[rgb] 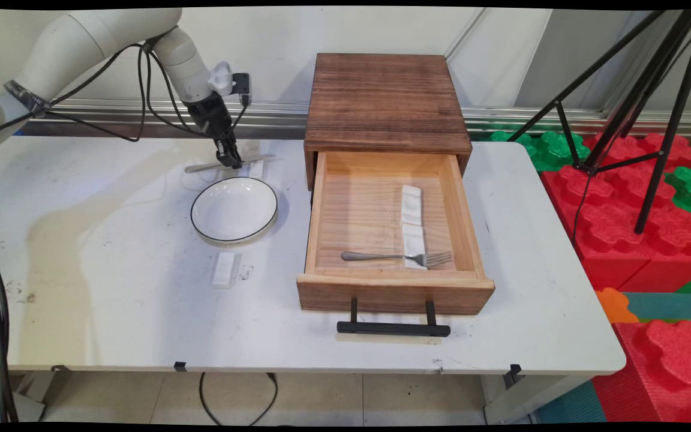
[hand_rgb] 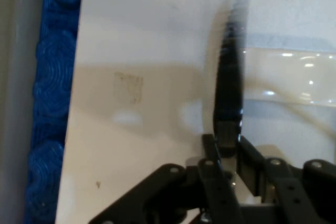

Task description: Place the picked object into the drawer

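Observation:
My gripper [rgb: 230, 159] is down at the table just behind a white plate [rgb: 234, 210] with a dark rim. It is shut on a metal knife [rgb: 201, 167], held near its middle. The knife lies roughly left to right, one end over a white cutlery rest [rgb: 255, 166]. In the hand view the knife [hand_rgb: 230, 66] runs up from between the two fingers [hand_rgb: 210, 148], and the glossy white rest [hand_rgb: 294, 80] sits to its right. Whether the knife is lifted clear of the table does not show.
A wooden box [rgb: 384, 102] stands at mid-table with its drawer [rgb: 393, 294] pulled open. Inside lie a fork [rgb: 399, 257] and two white rests [rgb: 411, 204]. Another white rest [rgb: 224, 269] lies in front of the plate. A black tripod [rgb: 651, 108] and foam blocks [rgb: 615, 240] stand to the right.

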### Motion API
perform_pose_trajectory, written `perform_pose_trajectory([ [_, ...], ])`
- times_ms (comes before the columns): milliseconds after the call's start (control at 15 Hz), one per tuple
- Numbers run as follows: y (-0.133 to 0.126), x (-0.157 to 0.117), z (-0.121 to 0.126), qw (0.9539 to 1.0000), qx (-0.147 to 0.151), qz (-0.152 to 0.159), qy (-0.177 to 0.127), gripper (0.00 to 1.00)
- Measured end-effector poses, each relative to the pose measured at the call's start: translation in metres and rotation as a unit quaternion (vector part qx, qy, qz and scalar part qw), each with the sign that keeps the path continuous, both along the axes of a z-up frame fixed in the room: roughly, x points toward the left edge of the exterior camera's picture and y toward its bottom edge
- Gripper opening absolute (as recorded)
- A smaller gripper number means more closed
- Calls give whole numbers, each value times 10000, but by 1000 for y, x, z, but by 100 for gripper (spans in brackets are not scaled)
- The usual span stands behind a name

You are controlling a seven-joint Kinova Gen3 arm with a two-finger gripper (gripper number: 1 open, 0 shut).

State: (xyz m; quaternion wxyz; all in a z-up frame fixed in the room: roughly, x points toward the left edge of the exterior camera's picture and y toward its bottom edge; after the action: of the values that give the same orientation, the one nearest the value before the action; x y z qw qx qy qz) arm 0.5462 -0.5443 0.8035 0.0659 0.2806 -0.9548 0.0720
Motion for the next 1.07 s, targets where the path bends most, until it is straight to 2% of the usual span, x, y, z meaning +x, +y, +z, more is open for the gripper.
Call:
perform_pose_trajectory([
  [333, 0, 1, 7, 9998, -114, 175, 1, 0],
  [600, 2, 3, 20, 9986, -298, 444, -41, 0],
  [1067, 14, -4, 64, 9946, -631, 821, -81, 0],
])
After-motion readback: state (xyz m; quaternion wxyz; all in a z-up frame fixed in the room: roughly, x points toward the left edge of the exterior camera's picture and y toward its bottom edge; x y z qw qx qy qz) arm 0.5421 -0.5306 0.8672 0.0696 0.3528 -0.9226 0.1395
